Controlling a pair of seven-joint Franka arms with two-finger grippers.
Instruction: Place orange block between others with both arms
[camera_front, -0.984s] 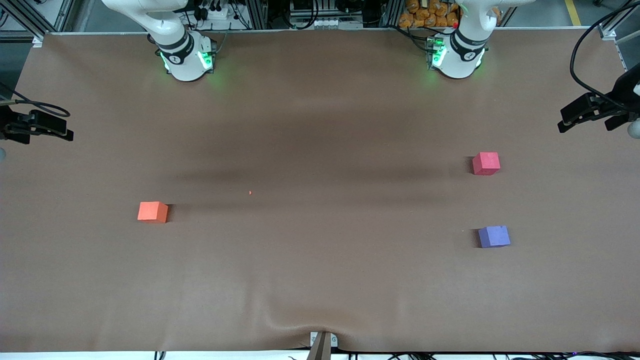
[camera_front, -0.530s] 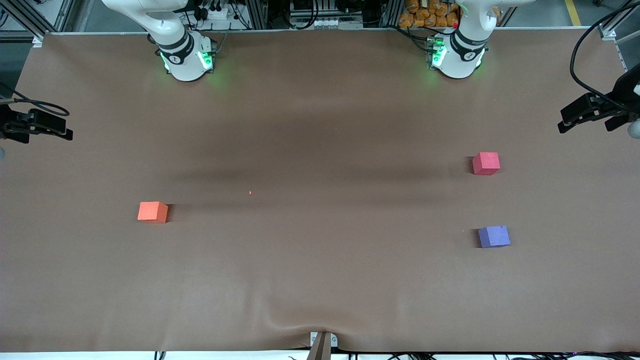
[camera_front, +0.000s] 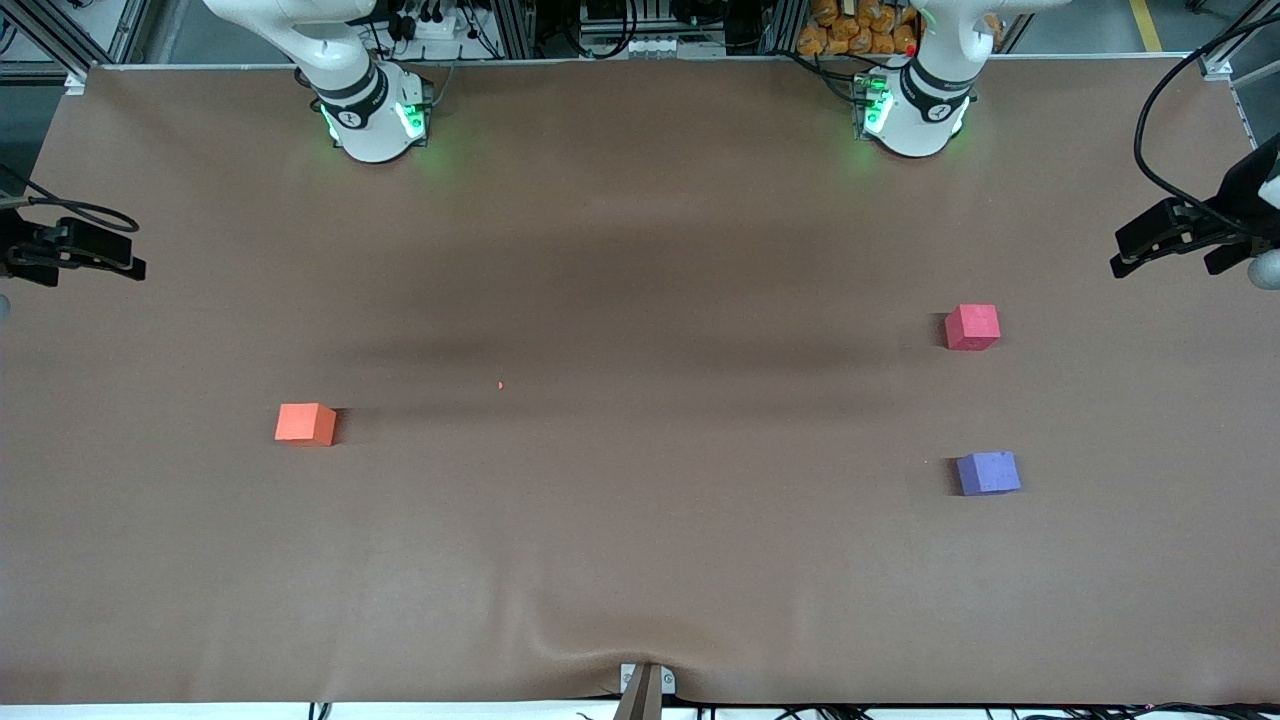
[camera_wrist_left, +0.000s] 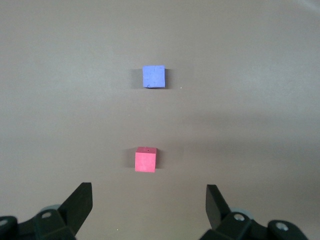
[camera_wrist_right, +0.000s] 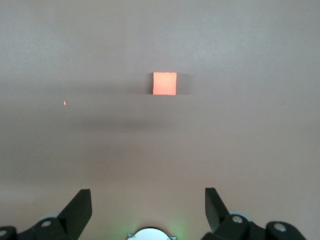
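Note:
The orange block (camera_front: 305, 423) (camera_wrist_right: 164, 83) lies alone on the brown table toward the right arm's end. The others lie toward the left arm's end: a pinkish-red cube (camera_front: 972, 326) (camera_wrist_left: 145, 160) and a purple-blue cube (camera_front: 988, 473) (camera_wrist_left: 153, 76), the purple-blue one nearer the front camera with a gap between them. My left gripper (camera_wrist_left: 148, 190) hangs open high over the table, looking down on those two cubes. My right gripper (camera_wrist_right: 147, 192) is open too, high over the table, with the orange block well away from it. Both hands are at the side edges of the front view.
The arm bases (camera_front: 370, 110) (camera_front: 915, 110) stand along the table's edge farthest from the front camera. One of my black grippers hangs at each end of the table (camera_front: 75, 255) (camera_front: 1190, 230). A tiny orange speck (camera_front: 500, 385) lies mid-table. The cloth wrinkles at the near edge (camera_front: 645, 650).
The three cubes have not moved. My left gripper has shifted slightly.

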